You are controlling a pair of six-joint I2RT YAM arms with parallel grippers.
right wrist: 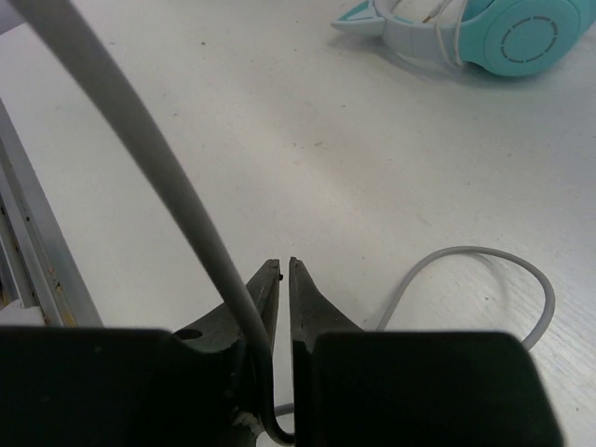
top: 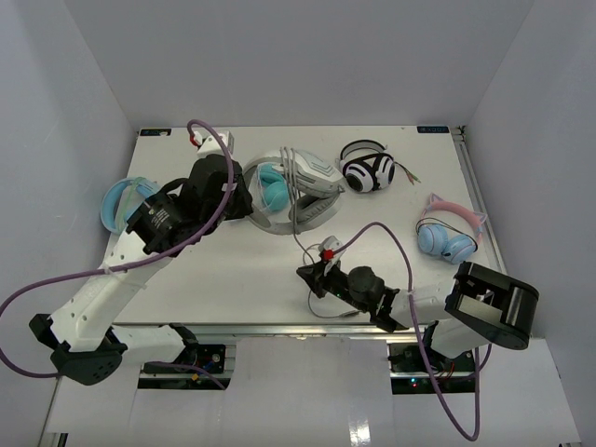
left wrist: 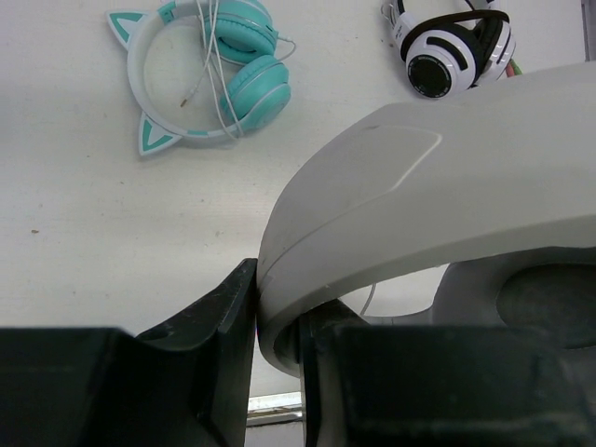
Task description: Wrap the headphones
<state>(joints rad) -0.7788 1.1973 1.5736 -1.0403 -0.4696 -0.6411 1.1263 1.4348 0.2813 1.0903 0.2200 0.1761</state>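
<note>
Left gripper (left wrist: 279,321): headphones (left wrist: 419,205); right gripper (right wrist: 284,265): cable (right wrist: 158,158)

— Where are the headphones (top: 312,177)?
— They are held in the air in the upper centre of the top view. They are light grey, and the grey-white headband (left wrist: 419,205) is arching across the right of the left wrist view. The left gripper (left wrist: 277,317) is pinching its lower end.
— And the cable (right wrist: 466,250)?
— It is trailing down toward the lower centre of the top view. There it is passing between the nearly closed jaws of the right gripper (right wrist: 279,265), then curling in a loose loop at the lower right.
</note>
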